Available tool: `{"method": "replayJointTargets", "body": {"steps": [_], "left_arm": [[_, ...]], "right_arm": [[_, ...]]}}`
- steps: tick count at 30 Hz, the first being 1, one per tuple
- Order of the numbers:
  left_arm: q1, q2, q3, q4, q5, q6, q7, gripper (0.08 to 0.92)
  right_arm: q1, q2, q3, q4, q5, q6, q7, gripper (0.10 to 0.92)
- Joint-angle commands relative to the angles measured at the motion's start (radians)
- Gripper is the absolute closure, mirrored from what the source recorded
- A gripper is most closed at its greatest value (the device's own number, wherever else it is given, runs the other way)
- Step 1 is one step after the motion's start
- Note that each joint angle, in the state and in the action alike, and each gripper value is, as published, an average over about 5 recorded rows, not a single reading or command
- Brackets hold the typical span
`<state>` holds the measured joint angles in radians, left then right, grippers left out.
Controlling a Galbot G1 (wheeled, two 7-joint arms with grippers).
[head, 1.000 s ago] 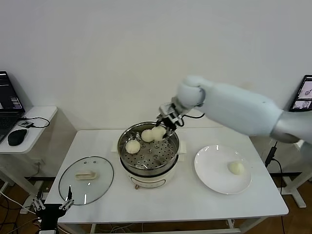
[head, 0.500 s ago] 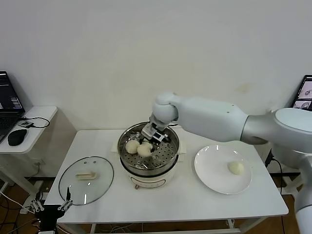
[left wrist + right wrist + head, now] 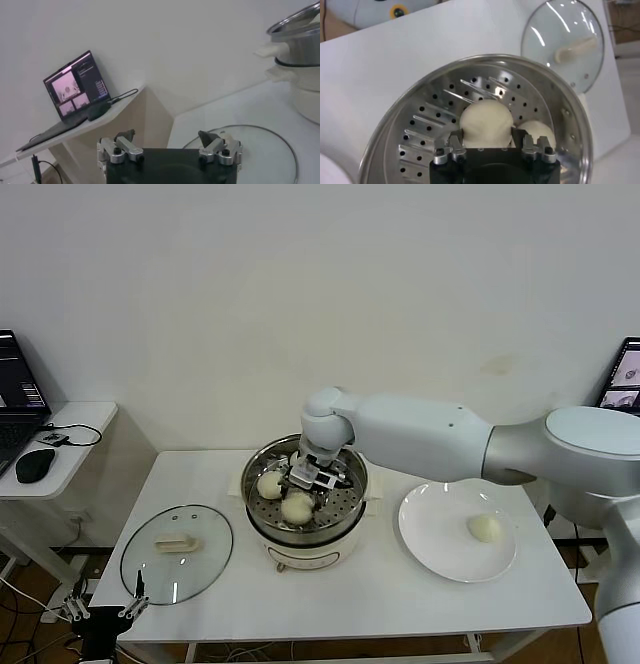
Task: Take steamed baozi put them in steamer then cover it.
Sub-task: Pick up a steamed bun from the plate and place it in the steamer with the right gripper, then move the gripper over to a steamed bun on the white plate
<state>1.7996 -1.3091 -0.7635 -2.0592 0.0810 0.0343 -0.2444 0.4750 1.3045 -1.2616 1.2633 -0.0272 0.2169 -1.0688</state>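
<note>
- We count 3 buns in or over the steamer (image 3: 262,536): our right gripper (image 3: 313,483) reaches down into the steel pot, its fingers (image 3: 456,141) opening around a steamed baozi (image 3: 485,123) just above the perforated tray.
- A second bun (image 3: 270,484) lies on the tray toward our left, and another (image 3: 298,507) rests at the far side, close by the one being released.
- We cannot tell from the wrist view whether the bun already touches the tray; in our judgement it is just being released.
- 1 last baozi (image 3: 485,528) waits on the white plate (image 3: 430,539) to our right, well apart from the pot.
- The cover (image 3: 176,552) lies flat on the table (image 3: 380,599) to the left of the steamer, handle up, untouched.
- Our left gripper (image 3: 169,148) sits parked low at the table's near left corner, fingers spread and holding nothing.
- By our reckoning: drawing the open gripper away from this bun, fetching the plate's bun, then lidding the pot remain.
</note>
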Motion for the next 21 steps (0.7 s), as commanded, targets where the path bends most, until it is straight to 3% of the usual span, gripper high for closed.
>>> {"method": "replayJointTargets", "body": {"steps": [1,5,10,17,21], "left_arm": [[0.002,0.001,-0.002,-0.003,0.0,0.0,0.0,0.177],[0.001,0.004,-0.004,-0.006,0.0,0.0,0.0,0.177],[-0.001,0.011,-0.006,-0.005,0.0,0.0,0.001,0.177],[-0.007,0.023,-0.004,-0.011,0.0,0.001,0.004,0.177],[-0.009,0.028,0.004,-0.012,0.002,0.001,0.005,0.177]], "right_arm": [[0.016,-0.006,-0.002,0.002,-0.004,0.026,-0.004,0.263],[0.052,-0.06,0.026,0.023,0.038,0.01,-0.001,0.209],[0.092,-0.189,0.076,0.09,0.109,-0.079,-0.016,0.203],[0.103,-0.433,0.137,0.225,0.172,-0.439,-0.036,0.203],[0.058,-0.59,0.172,0.29,0.127,-0.51,-0.034,0.203]]}}
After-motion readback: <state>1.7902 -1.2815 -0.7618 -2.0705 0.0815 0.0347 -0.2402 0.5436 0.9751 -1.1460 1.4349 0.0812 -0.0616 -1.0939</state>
